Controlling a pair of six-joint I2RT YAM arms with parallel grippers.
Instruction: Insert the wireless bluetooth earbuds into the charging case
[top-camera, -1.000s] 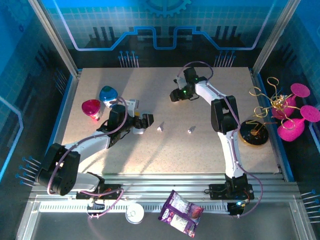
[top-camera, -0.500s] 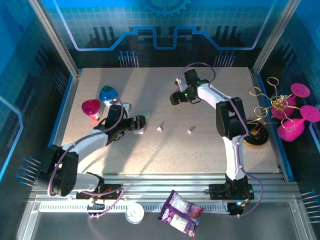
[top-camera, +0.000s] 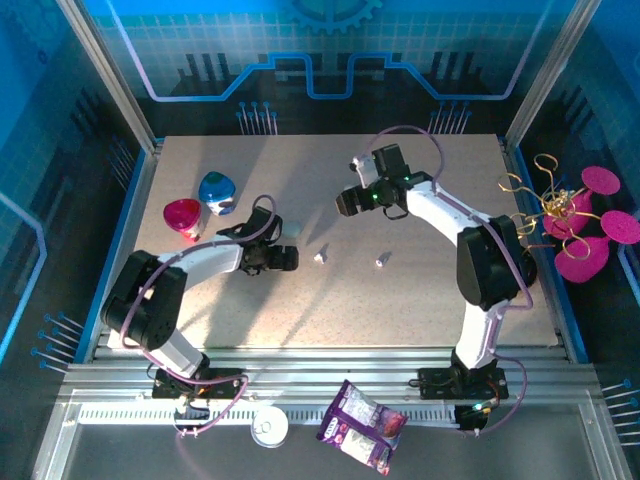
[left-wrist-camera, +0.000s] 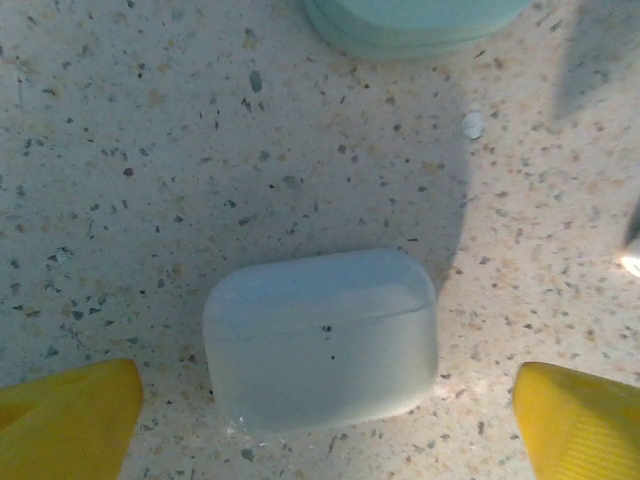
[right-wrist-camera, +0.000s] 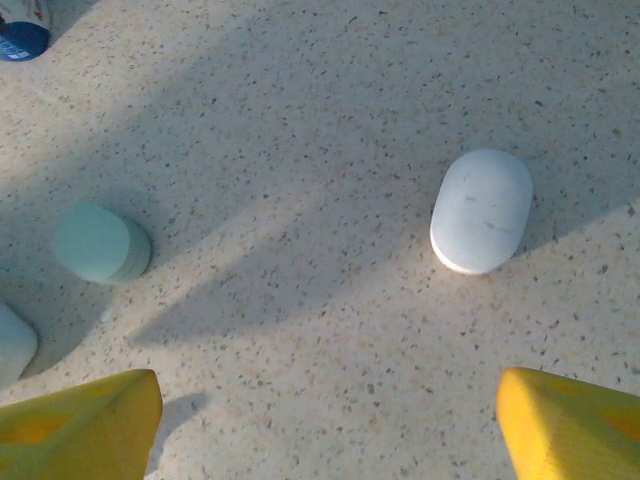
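Left arm folded low, forearm pointing right, left gripper (top-camera: 284, 258) jaws spread wide. Right arm arched far forward and leftward, right gripper (top-camera: 345, 201) jaws spread wide.

Overhead sees whole table (top-camera: 420, 300); close wrist views seemingly share mint case (right-wrist-camera: 100, 243).

From above I count two tiny white earbuds (top-camera: 319, 257) at mid-frame on the bench (top-camera: 420, 310). The cases come to three: one white oval case (right-wrist-camera: 481, 210), one mint case (right-wrist-camera: 100, 243) and one white squarish case (left-wrist-camera: 320, 340). At upper left are two egg toys, a pink egg toy (top-camera: 182, 218) and a blue egg toy (top-camera: 217, 190).
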